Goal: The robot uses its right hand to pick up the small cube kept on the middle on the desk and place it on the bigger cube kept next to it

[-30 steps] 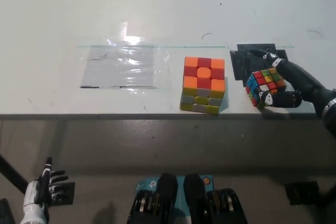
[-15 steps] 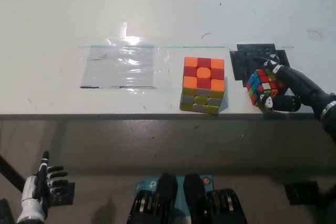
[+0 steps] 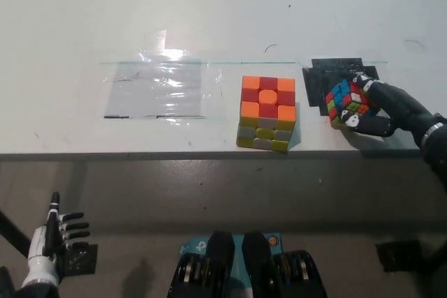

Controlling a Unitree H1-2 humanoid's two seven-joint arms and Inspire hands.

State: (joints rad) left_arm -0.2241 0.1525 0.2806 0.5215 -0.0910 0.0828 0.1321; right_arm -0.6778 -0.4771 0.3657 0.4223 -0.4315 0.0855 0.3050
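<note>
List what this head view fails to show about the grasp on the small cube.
- Small cube: its right side and underside, hidden by the right hand.
- Whether it is lifted or touching the desk: unclear from above.
- Right arm: cut off by the right edge.

White desk (image 3: 84, 19) above grey floor (image 3: 140, 193)

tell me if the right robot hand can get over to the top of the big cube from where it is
Probably yes. The right robot hand, shut on the small cube, sits just right of the big cube, whose top is bare, with only open desk between.
</note>
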